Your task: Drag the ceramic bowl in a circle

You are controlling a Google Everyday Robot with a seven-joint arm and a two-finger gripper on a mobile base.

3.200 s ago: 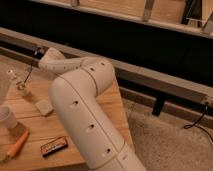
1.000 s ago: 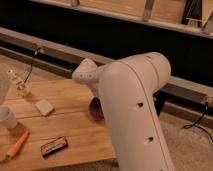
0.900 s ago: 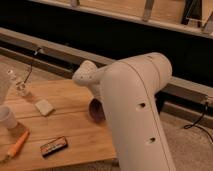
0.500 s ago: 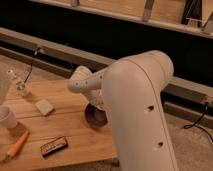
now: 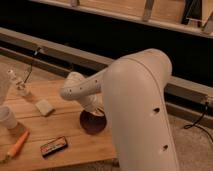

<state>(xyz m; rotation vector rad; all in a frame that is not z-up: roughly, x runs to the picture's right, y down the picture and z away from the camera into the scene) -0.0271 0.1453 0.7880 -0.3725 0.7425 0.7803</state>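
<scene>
Wooden tabletop is filling the lower left of the frame. The ceramic bowl, dark maroon, is sitting near its right edge, just below centre. The white arm is bending over it, and the pincer is hanging at the bowl's upper rim; open or closed, I cannot tell. A pale cup is standing far left.

My gripper sits at the far rim of the ceramic bowl, toward the right side of the table. A sponge lies left of the bowl; in front of that a snack bar, with a carrot and a cup further left
</scene>
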